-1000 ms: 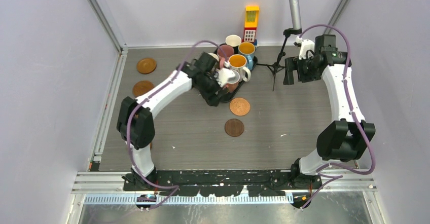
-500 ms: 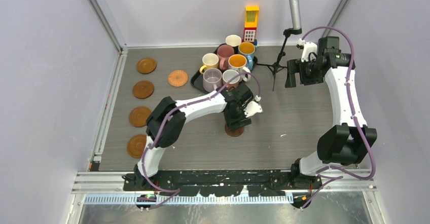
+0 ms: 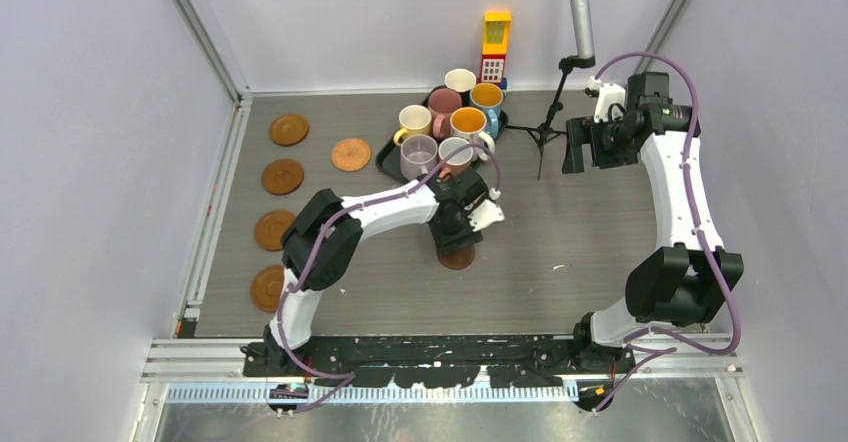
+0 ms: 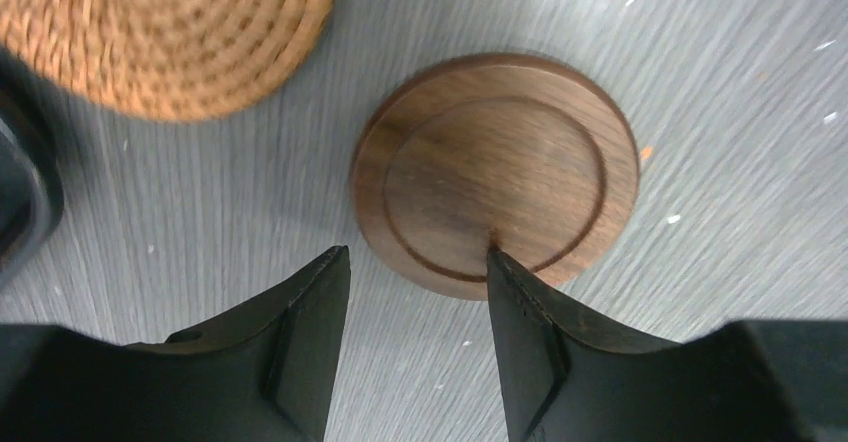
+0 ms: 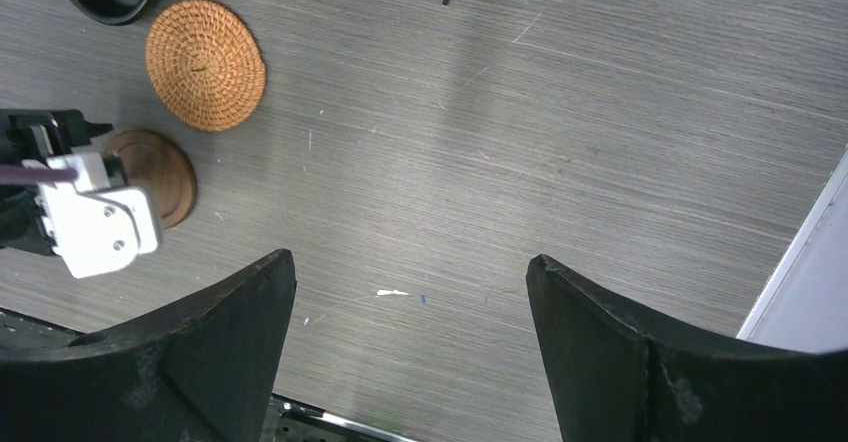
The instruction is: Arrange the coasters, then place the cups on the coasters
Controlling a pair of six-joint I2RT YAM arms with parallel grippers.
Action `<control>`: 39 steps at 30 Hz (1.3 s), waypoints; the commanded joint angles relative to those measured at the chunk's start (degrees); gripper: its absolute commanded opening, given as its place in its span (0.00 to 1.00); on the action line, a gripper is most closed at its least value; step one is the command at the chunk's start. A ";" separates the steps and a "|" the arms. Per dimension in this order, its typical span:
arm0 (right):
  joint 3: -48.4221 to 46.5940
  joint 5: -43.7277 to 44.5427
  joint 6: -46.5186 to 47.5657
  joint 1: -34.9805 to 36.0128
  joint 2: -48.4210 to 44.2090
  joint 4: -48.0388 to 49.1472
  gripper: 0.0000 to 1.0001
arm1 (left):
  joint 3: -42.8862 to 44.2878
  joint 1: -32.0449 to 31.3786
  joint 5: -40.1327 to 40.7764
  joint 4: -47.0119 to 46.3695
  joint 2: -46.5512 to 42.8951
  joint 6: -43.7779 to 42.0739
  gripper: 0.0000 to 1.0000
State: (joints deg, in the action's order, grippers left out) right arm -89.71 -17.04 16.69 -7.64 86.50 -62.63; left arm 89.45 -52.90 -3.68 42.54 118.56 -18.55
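The black rectangular tray [image 3: 386, 160] at the far side of the grey wood-grain table [image 3: 570, 232] holds 7 upright handled ceramic mugs packed close together. One with a white inside [image 3: 460, 80] stands at the back. In front of it are a blue one with an orange inside [image 3: 487, 95], a pink one [image 3: 444, 100], a pale yellow one [image 3: 414, 119] and a patterned one with an orange inside [image 3: 468, 122]. A lilac one [image 3: 418, 152] and a salmon one [image 3: 457, 152] stand at the near edge.

4 thin round brown coasters lie in a column along the table's left edge, from the far one [image 3: 288, 129] to the near one [image 3: 268, 288]. A paler woven disc [image 3: 351, 154] lies just beside the tray.

A dark brown wooden coaster with 1 ring groove [image 4: 495, 167] lies flat mid-table, on the near side of the tray. A round woven straw coaster [image 4: 165, 32] is near it but apart.

The left hand [image 4: 415, 252] hangs right over the dark coaster's left rim. One fingertip [image 4: 505, 272] is on that rim and the other [image 4: 325, 272] is over bare table beside it. Its jaws are half apart and clamp nothing.

The right hand [image 5: 410, 262] is spread wide and empty over bare table, well apart from both coasters.
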 commanded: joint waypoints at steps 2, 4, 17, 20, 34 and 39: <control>-1.82 -0.50 0.45 -0.27 0.10 -0.13 0.90 | -6.12 4.74 2.53 1.10 -3.73 -1.77 0.54; -1.96 -0.83 0.45 -0.25 0.44 -0.15 0.90 | -7.68 7.05 2.91 1.37 -4.58 -2.03 0.54; -2.29 -1.98 0.54 -0.27 2.01 -0.03 0.89 | -17.15 25.22 5.95 1.93 -10.15 -8.57 0.52; -2.50 -2.14 0.41 -0.27 2.34 0.08 0.89 | -16.51 29.59 6.45 1.62 -9.38 -9.54 0.52; -2.93 -2.10 0.03 -0.27 2.55 0.31 0.89 | -8.01 39.63 8.11 1.72 -4.50 -11.55 0.50; -2.86 -1.99 0.07 -0.27 2.35 0.23 0.89 | -5.84 40.82 8.56 2.24 -3.72 -11.47 0.50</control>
State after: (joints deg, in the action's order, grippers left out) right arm -90.43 -18.26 16.64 -7.64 89.41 -62.63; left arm 81.60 -13.30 3.33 45.25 113.14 -29.02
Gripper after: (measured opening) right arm 0.893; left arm 0.504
